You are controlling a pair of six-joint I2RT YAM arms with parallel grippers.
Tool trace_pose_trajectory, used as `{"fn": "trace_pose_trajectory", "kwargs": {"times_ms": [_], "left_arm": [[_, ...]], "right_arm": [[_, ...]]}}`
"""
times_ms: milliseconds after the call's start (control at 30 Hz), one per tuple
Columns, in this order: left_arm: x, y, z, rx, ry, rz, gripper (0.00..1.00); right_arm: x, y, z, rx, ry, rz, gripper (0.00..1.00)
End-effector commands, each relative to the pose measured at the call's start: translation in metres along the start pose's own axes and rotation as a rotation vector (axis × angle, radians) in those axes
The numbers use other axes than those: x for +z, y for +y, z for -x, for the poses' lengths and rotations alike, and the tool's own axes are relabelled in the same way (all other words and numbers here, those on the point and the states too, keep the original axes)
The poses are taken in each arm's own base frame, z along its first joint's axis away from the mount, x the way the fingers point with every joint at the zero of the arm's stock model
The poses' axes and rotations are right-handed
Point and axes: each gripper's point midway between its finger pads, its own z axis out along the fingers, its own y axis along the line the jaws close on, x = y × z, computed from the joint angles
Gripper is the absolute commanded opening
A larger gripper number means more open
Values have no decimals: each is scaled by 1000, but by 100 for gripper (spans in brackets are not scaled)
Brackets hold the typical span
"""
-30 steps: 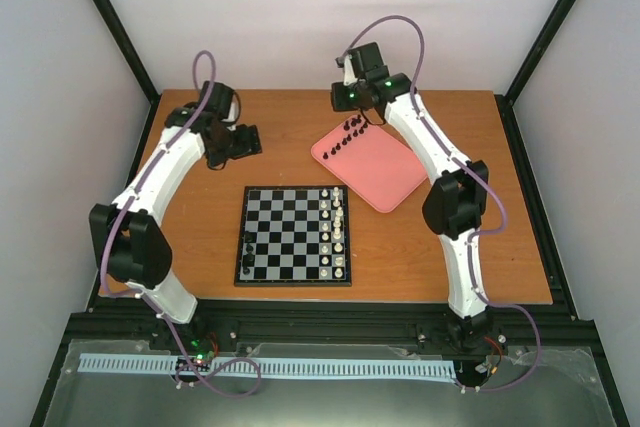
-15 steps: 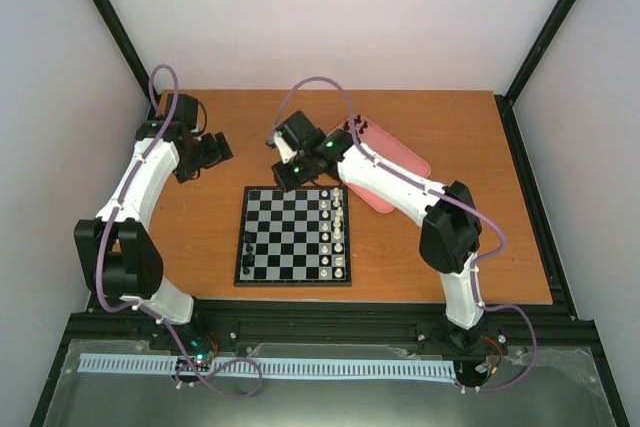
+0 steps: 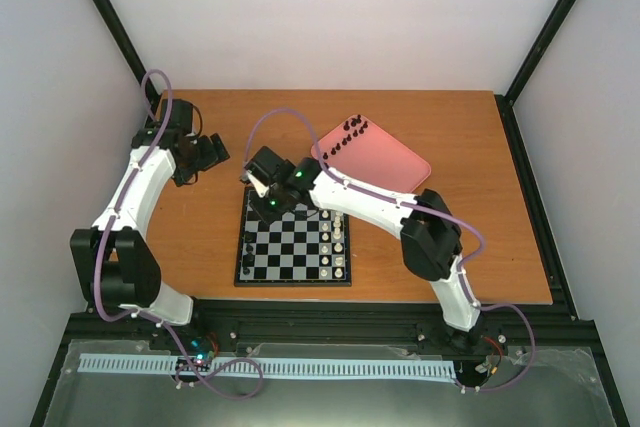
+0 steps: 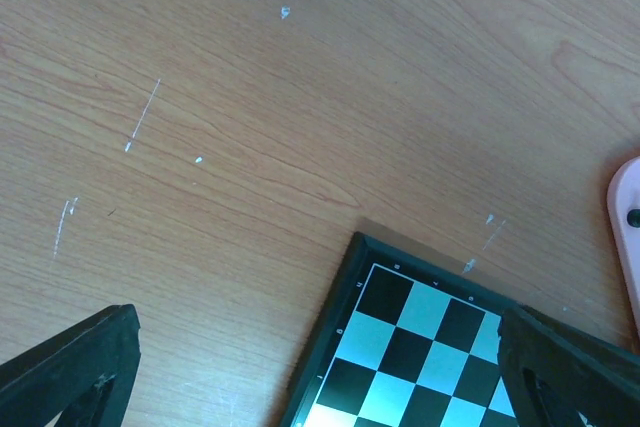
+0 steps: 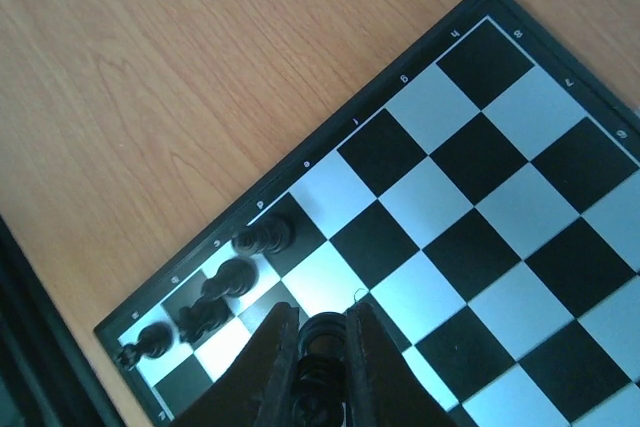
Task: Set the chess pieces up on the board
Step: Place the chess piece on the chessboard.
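A second ago we saw the right arm reaching past the far-right corner of the board [image 3: 285, 247], over the pink tray [image 3: 395, 167]. It has since swung across, and the right claw [image 5: 320, 319] now hangs above the board's far-left corner. The left arm has drawn further off to the left of the board. The left claw [image 3: 210, 150] sits over bare tabletop [image 4: 250, 97] beyond that same corner, fingers spread wide and released, with nothing between them. The right claw is clenched on one black chess piece [image 5: 320, 345], whose ringed body lies along the fingers with its free end pointing down at the squares. We cannot tell whether it hangs plumb or tilted. Just beside it, on the board's left edge column, a short row of black chess pieces [image 5: 228, 277] stands upright on its bases, and the row runs along that edge toward the near-left corner. More black pieces [image 3: 350, 134] wait on the tray, beyond the board's far-right corner. White pieces [image 3: 338, 232] fill the board's two right-hand columns.
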Motion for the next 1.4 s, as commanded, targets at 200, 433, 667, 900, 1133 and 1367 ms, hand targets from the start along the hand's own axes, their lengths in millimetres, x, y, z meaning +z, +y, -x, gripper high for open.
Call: {"fn": "trace_pose_trajectory", "kwargs": {"times_ms": [200, 433, 667, 900, 1133, 1367], "left_arm": [[-10, -5, 4, -15, -43, -50, 99], [-12, -4, 2, -10, -49, -57, 99], [-14, -6, 2, 1, -54, -68, 99], [-14, -4, 2, 6, -56, -60, 99], [-11, -5, 2, 11, -49, -58, 99], [-12, -5, 1, 19, -44, -59, 99]], "right_arm": [[36, 12, 3, -33, 4, -26, 4], [58, 9, 4, -42, -16, -45, 4], [70, 6, 9, -64, -31, -81, 4], [80, 10, 11, -68, -20, -55, 4], [85, 11, 9, -59, -10, -36, 4], [91, 11, 8, -55, -5, -32, 4]]}}
